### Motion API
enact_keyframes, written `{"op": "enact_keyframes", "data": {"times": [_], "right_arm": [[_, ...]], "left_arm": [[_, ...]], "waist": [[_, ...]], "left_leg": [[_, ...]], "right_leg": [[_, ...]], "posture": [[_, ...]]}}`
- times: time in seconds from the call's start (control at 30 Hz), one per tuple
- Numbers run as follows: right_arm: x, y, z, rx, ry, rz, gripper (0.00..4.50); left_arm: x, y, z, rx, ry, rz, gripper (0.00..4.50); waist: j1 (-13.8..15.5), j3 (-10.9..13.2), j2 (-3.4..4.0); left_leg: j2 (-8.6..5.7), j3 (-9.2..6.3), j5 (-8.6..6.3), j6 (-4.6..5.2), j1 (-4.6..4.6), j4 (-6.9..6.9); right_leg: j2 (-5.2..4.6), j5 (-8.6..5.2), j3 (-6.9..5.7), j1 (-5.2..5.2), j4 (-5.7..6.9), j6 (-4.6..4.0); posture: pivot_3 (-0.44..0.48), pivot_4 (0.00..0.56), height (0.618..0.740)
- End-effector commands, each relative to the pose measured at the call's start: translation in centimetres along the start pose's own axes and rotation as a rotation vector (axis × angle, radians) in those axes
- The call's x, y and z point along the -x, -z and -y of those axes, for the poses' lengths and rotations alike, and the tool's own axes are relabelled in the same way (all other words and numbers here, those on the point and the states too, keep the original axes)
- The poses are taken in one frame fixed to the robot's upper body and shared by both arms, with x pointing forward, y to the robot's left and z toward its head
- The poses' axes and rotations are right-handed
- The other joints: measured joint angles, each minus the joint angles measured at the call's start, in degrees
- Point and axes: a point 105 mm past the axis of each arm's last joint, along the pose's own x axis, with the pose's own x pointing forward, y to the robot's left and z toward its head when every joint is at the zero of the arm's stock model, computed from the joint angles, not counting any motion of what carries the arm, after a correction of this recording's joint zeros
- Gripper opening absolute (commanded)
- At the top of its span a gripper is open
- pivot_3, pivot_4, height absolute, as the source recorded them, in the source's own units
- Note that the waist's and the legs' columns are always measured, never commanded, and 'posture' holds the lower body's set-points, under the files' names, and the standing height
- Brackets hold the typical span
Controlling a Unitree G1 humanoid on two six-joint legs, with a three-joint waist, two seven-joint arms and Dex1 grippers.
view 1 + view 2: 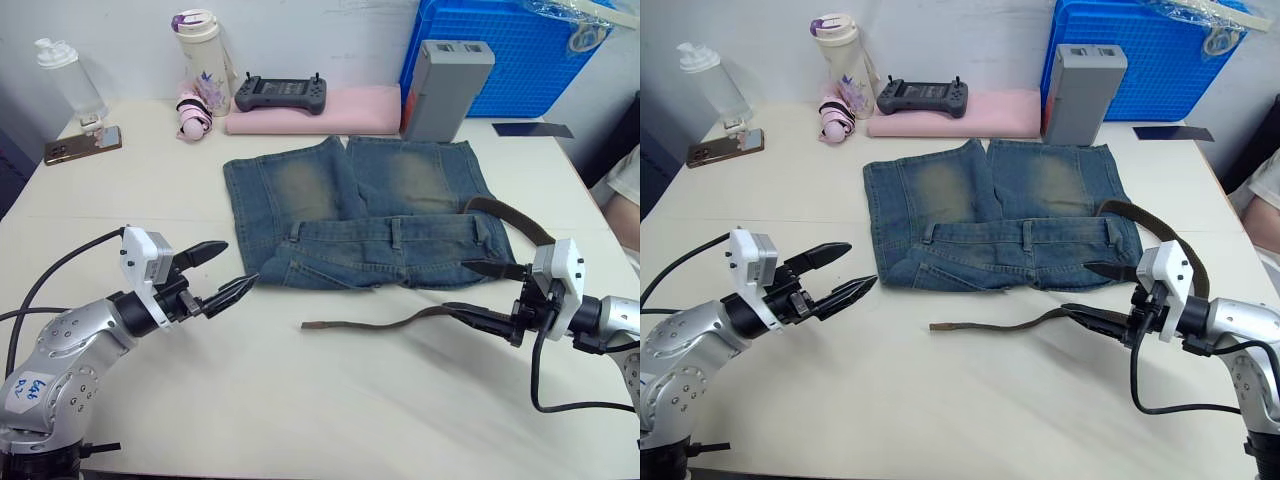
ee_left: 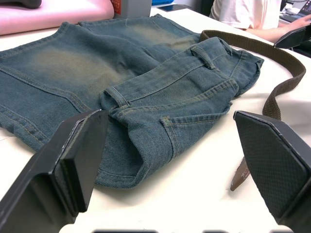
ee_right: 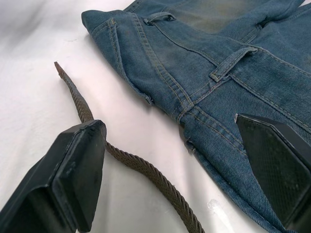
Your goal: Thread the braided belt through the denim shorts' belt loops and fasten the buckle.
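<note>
Both claws, left (image 1: pixel 222 270) and right (image 1: pixel 470 290), are held wide open; braided belt (image 1: pixel 380 323) apparently unthreaded beside denim shorts (image 1: pixel 350 215).

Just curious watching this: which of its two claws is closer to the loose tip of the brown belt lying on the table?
The left gripper is nearer; it hovers open beside the shorts' corner, across bare table from the belt tip. The right gripper is open farther along the braided belt.

Braided belt (image 1: pixel 400 322): the far end curves behind the right pincer (image 1: pixel 478 292) and its wrist housing, so the buckle cannot be made out. Blue crate (image 1: pixel 520 50) and a person's sleeve (image 1: pixel 625 185) are cut off by the frame's edges.
</note>
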Motion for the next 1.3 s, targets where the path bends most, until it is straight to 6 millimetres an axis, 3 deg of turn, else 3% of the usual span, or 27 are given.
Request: {"op": "enact_keyframes", "data": {"times": [0.03,0.57,0.73,0.93,1.17,1.3], "right_arm": [[0.4,-0.3,0.4,0.020,0.035,0.022,4.50],[-0.6,0.1,-0.4,0.037,-0.022,0.003,4.50],[-1.6,-0.1,-1.2,0.047,-0.099,0.002,4.50],[-4.1,-0.1,-3.6,0.102,-0.275,-0.048,4.50],[-7.3,1.5,-5.7,0.160,-0.400,-0.193,4.50],[-8.4,4.1,-6.4,0.212,-0.441,-0.323,4.50]], "left_arm": [[0.4,-0.8,-0.1,-0.036,0.007,0.021,4.48],[0.4,-0.1,0.3,-0.028,0.077,-0.010,4.48],[0.3,-0.1,0.8,-0.036,0.121,-0.021,4.48],[0.2,0.1,1.5,-0.049,0.166,-0.036,4.48],[-0.3,-0.1,1.9,-0.039,0.152,-0.006,4.48],[-0.6,0.3,2.6,-0.017,0.149,0.000,4.48]], "waist": [[0.01,0.00,0.00],[-0.04,0.00,0.00],[-0.09,0.00,0.00],[-0.13,0.00,0.00],[-0.09,0.00,0.01],[-0.10,0.00,0.00]], "left_leg": [[0.00,0.00,0.00,0.00,0.00,0.00],[0.00,0.00,0.00,0.00,0.01,0.00],[0.00,0.00,0.00,0.00,0.02,0.01],[0.00,0.00,0.00,0.00,0.01,0.01],[0.00,-0.01,0.00,-0.01,0.00,0.01],[0.00,0.00,0.00,-0.01,-0.04,0.03]], "right_leg": [[0.00,0.00,0.00,0.00,0.00,0.00],[0.01,0.00,0.00,0.00,0.01,0.00],[0.01,0.00,0.01,0.00,0.02,0.00],[0.01,0.00,0.01,-0.02,0.02,0.00],[0.00,0.00,0.00,-0.04,0.01,0.00],[-0.01,0.00,0.00,-0.04,-0.01,0.00]], "posture": [[0.000,0.150,0.724],[0.000,0.150,0.724],[0.000,0.150,0.724],[0.000,0.150,0.724],[0.000,0.150,0.724],[0.000,0.150,0.724]]}}
